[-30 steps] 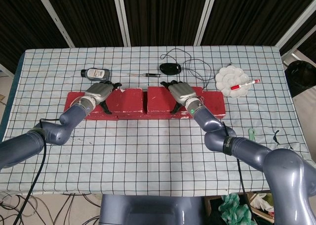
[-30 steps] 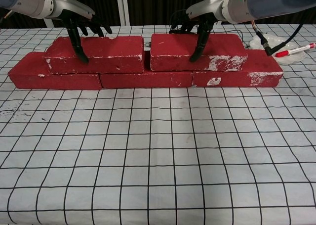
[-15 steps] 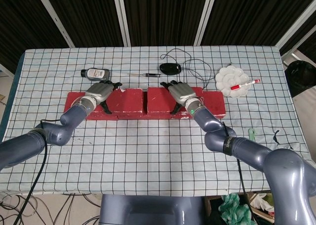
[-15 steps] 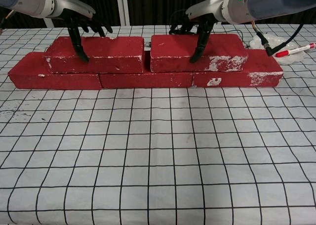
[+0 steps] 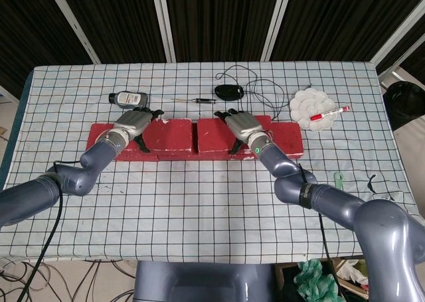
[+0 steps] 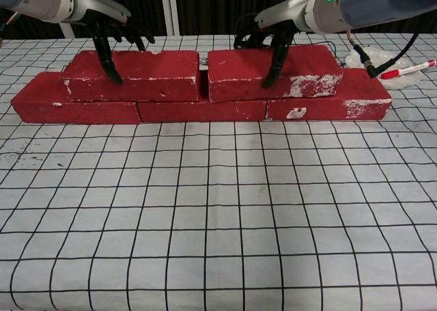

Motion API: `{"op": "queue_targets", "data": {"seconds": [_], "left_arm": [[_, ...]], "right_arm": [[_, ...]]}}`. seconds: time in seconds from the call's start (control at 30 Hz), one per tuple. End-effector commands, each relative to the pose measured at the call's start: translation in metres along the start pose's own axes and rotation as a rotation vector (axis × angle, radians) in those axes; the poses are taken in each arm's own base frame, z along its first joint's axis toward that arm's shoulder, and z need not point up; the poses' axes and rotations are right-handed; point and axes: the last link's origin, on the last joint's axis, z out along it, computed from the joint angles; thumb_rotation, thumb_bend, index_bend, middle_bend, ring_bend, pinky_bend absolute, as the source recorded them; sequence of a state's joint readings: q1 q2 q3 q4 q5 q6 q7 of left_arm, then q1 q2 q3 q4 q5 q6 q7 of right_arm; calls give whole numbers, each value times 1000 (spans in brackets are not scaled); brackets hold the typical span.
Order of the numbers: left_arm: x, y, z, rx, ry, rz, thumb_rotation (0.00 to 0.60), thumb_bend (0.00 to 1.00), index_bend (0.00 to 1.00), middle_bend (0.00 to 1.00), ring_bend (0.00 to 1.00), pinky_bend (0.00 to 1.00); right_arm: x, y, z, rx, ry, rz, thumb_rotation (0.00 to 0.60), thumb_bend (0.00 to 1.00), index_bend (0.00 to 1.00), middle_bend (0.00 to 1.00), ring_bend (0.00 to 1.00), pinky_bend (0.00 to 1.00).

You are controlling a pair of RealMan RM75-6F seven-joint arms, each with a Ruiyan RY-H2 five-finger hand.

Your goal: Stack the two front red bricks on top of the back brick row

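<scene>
Chest view shows my left hand (image 6: 113, 25) draped over the left upper brick (image 6: 133, 74), thumb down the front face and the other fingers curled over the back edge, so I am gripping it across its depth. My right hand (image 6: 273, 31) grips the right upper brick (image 6: 273, 72) the same way, thumb pressed on the front face, fingers over the far edge. Both upper bricks sit on top of the back brick row (image 6: 198, 110), which lies end to end on the checked surface (image 6: 218, 208). The left upper brick straddles the row's left and middle bricks; the right upper brick straddles the middle and right ones. A narrow gap separates the two upper bricks, and they stand level, not tilted.

From the head view, my left hand (image 5: 135, 123) covers the left end of its brick (image 5: 169, 135), and my right hand (image 5: 244, 124) covers the right part of the other brick (image 5: 212, 135). The row's ends (image 5: 99, 137) stick out past both upper bricks.

Behind the bricks lie a small bottle (image 5: 128, 99) on its side, a thin pen-like tool (image 5: 196, 100), a black object with a cable (image 5: 230, 91), and a white palette (image 5: 312, 107) with a red marker (image 5: 330, 113) resting across it. A small green item (image 5: 339, 180) lies near the surface's right edge.
</scene>
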State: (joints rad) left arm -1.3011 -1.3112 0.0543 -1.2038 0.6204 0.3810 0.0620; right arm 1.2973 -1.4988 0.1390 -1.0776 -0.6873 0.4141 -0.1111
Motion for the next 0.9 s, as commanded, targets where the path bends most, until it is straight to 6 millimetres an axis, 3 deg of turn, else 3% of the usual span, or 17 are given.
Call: {"op": "queue_targets", "data": {"seconds": [0.03, 0.9], "left_arm": [[-1, 0, 0, -1, -2, 0, 600, 0, 45, 121, 0, 45], [2, -1, -2, 6, 5, -1, 600, 0, 38, 120, 0, 45]], "right_arm": [[0, -1, 0, 3, 0, 0, 600, 30, 17, 101, 32, 135], [1, -6, 1, 1, 14, 0, 600, 29, 11, 100, 18, 135]]}}
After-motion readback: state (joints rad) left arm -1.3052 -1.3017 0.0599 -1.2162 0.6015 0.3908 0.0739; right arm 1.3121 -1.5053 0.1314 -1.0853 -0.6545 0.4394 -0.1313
